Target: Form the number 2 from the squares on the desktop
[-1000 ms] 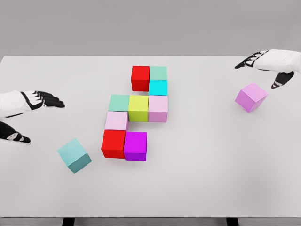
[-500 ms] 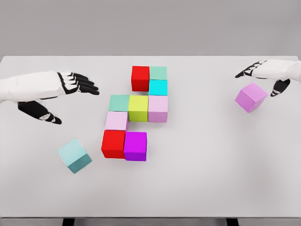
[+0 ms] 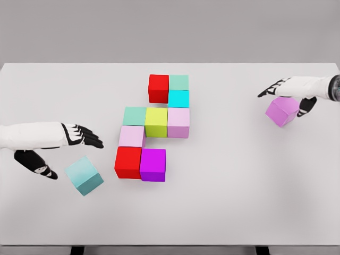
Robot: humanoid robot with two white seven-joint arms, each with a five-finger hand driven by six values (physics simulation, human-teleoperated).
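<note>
Head view: nine-block figure (image 3: 154, 127) partly built; teal cube (image 3: 84, 175) at 8 o'clock, lilac cube (image 3: 281, 110) at 3 o'clock unplaced. Left robot hand (image 3: 58, 143) and right robot hand (image 3: 292, 91) spread, holding nothing.

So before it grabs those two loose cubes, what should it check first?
1. Left hand open above the teal cube: ok, fingers spread, holding nothing.
2. Right hand over the lilac cube: ok, hand open, cube not yet gripped.
3. Both loose cubes squared up with the figure: not ok, both sit rotated.
4. Assembled blocks undisturbed: ok, from the top red cube down to the magenta cube.
5. Bottom row complete: not ok, it stops at the magenta cube.
</note>
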